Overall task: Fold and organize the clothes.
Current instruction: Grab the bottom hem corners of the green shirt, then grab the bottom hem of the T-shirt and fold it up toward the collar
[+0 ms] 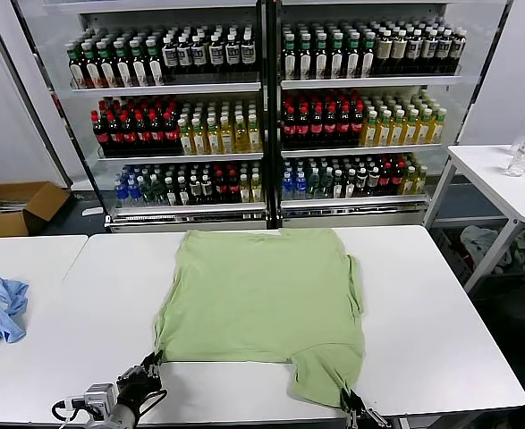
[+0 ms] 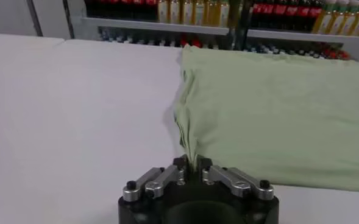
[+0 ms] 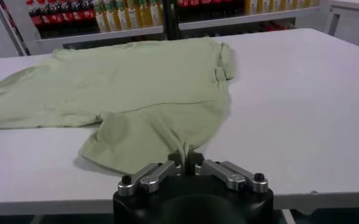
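Light, limp and prone to bunching: best gripped at hem corners or sleeve edges, as done here, with left end effector (image 2: 192,162) pinched closed on the near-left corner and right end effector (image 3: 186,159) pinched closed on the near-right sleeve. Sage-green shirt (image 1: 258,299), plain side up, spread flat on the white table (image 1: 441,340), near-right sleeve reaching the table edge.
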`<state>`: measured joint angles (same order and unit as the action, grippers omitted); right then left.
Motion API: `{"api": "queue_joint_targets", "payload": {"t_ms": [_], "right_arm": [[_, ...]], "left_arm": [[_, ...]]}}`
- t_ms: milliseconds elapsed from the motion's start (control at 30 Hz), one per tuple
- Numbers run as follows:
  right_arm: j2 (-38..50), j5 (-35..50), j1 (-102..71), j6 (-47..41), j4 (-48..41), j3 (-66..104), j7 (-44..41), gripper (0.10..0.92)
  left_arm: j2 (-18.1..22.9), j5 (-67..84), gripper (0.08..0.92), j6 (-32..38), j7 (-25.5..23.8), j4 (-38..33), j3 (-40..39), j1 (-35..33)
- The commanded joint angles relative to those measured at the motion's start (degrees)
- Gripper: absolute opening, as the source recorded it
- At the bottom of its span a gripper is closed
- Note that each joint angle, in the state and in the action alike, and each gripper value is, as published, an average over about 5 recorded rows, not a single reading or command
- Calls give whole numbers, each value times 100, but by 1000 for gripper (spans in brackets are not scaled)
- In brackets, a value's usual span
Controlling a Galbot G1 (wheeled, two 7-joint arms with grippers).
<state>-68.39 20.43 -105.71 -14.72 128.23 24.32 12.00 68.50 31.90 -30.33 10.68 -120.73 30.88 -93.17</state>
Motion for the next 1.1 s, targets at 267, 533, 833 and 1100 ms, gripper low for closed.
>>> {"api": "queue_joint_targets", "payload": {"t_ms": [267,533,833,1100], "right_arm": [[626,1030,1203,189,232,848,-47,106],[1133,1171,3124,138,-1166,-18,38,106],[1104,1050,4848,-52,-2744,-1078,53,106],[863,664,5105,-576,-2871,-1431,-236,215]], "left_arm": [[-345,817,84,219,-408,-777,424,520],[-322,705,84,252,-405,632,-178,1886],[-251,506,84,369,-286,1978,-932,2984],[-110,249,219,386,-111,1948,-1007,2878]]}}
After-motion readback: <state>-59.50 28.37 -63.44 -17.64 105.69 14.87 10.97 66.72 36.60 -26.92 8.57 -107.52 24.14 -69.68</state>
